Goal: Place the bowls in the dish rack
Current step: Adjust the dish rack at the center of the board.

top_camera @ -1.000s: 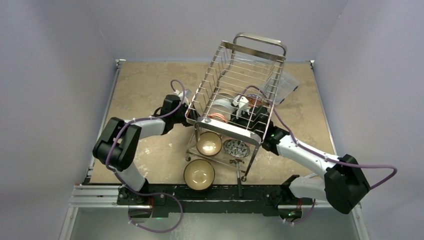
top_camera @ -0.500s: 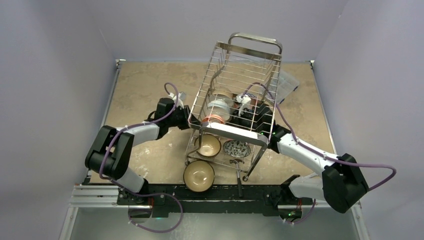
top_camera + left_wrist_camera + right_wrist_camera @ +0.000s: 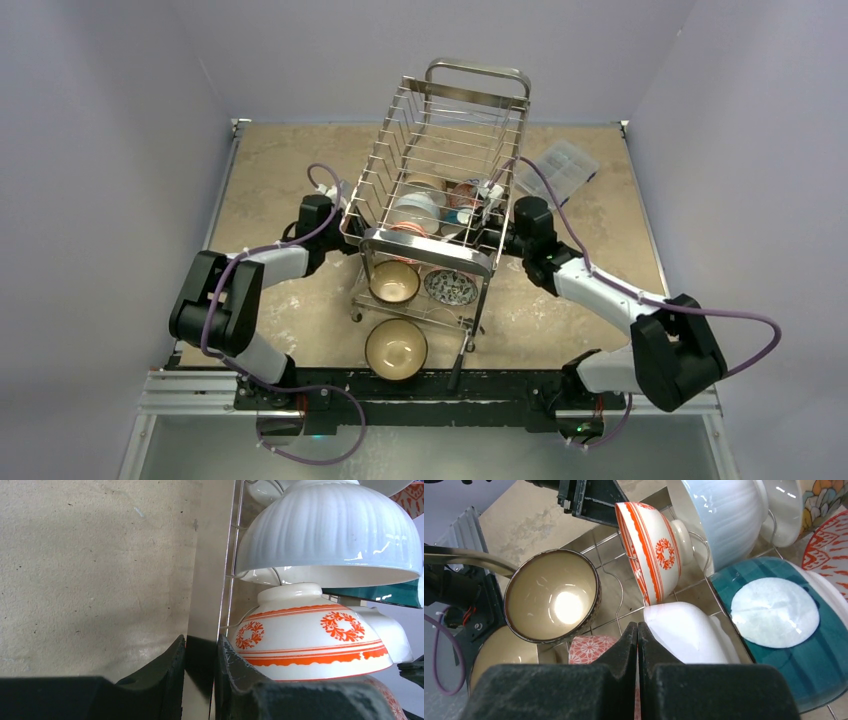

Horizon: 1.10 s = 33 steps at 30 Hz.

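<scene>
Tan bench (image 3: 280,170) w/ rack (image 3: 427,243) holding bowls (image 3: 415,212); L hand (image 3: 201,650) clamps rack's side strip, R hand (image 3: 638,630) shut tight, fingers together, just above bowls inside.

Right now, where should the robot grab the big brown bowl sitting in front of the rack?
Probably by its rim, coming from above. The big brown bowl sits upright, open side up, so one finger fits inside and one outside.
</scene>
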Each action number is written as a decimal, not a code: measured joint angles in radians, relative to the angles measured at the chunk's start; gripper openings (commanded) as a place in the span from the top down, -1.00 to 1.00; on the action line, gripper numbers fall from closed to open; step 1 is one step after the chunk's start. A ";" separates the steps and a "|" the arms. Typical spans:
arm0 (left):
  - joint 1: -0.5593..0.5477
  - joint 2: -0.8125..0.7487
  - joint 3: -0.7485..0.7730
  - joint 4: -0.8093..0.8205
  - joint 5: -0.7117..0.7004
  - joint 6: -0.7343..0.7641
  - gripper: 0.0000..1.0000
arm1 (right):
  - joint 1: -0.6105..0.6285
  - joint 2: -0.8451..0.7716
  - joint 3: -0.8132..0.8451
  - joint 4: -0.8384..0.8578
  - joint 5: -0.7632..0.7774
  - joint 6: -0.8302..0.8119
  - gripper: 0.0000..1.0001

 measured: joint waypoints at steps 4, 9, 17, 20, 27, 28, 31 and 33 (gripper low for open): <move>0.002 0.000 0.000 0.000 -0.005 0.000 1.00 | -0.001 -0.018 -0.017 0.040 0.023 0.020 1.00; 0.002 0.000 0.000 0.000 -0.006 0.000 1.00 | -0.018 -0.134 -0.100 0.070 0.138 0.098 1.00; -0.011 0.000 0.000 0.008 0.042 -0.007 1.00 | -0.093 -0.196 -0.145 0.028 0.164 0.147 0.52; -0.018 0.000 0.000 0.012 0.053 -0.009 1.00 | -0.156 -0.196 -0.169 0.015 0.172 0.222 0.20; -0.003 0.003 -0.008 0.008 0.042 -0.009 1.00 | -0.293 -0.218 -0.227 0.025 0.225 0.356 -0.20; -0.003 0.003 -0.008 0.008 0.042 -0.009 1.00 | -0.292 -0.219 -0.227 0.027 0.225 0.359 -0.19; -0.003 0.003 -0.008 0.010 0.042 -0.010 1.00 | -0.296 -0.207 -0.227 0.029 0.224 0.377 -0.06; -0.003 0.003 -0.011 0.014 0.043 -0.011 1.00 | -0.302 -0.181 -0.227 0.034 0.217 0.388 0.03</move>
